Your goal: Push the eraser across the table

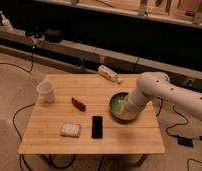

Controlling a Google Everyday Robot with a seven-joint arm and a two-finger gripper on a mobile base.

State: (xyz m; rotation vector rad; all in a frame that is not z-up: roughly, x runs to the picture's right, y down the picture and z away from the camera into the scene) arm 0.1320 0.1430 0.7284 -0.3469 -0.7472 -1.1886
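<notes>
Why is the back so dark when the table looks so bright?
Camera view: light falls on the table, so its pale wood glows; the space behind gets little light and looks dark; shadow lies under the table; the white arm shines too, its pincer at the green bowl.

Your table (pixel 119 137) is low, rectangular, pale-wood planked, and stands level. A pale block (pixel 70 130) – perhaps the eraser, you can't tell – lies flat near its front-left edge. Your gripper (pixel 125 107) hangs low over its right half.

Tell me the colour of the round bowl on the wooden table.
Green, best in camera view: bowl with the claw at it.
</notes>
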